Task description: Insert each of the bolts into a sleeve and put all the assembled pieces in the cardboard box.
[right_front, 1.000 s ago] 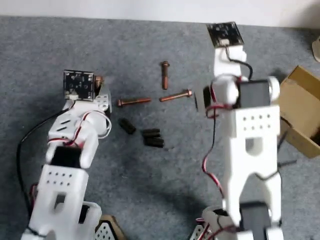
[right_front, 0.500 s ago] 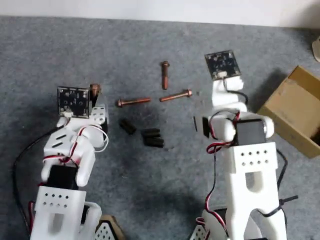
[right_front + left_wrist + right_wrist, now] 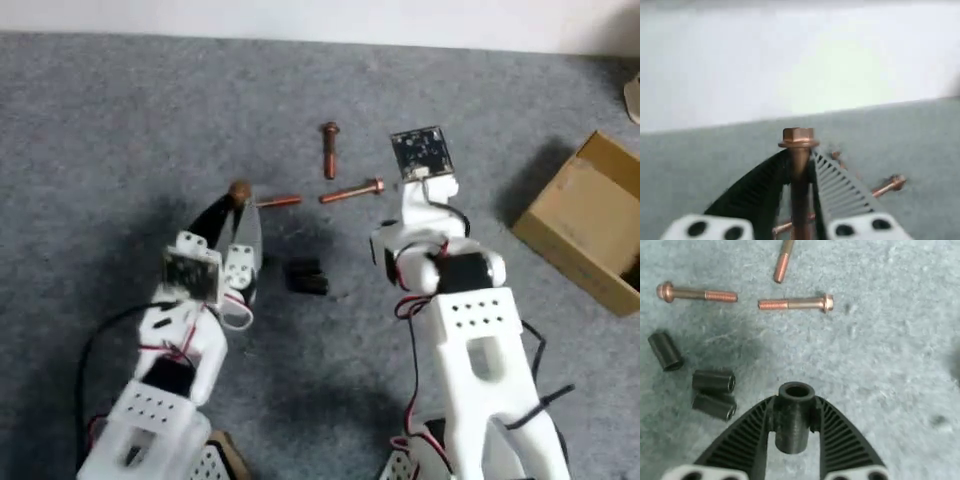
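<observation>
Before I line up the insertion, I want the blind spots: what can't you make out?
Inside the cardboard box: high view, cut off by the right edge.
Threaded end of the held bolt: left wrist view, hidden between fingers of the left gripper, cut by the bottom edge.
One loose sleeve: high view, the left gripper covers it.

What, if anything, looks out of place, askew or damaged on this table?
Nothing stands out. The left end effector grips a bolt upright, the right end effector a sleeve upright. Three loose bolts and three loose sleeves lie on the table; the cardboard box looks undamaged.
</observation>
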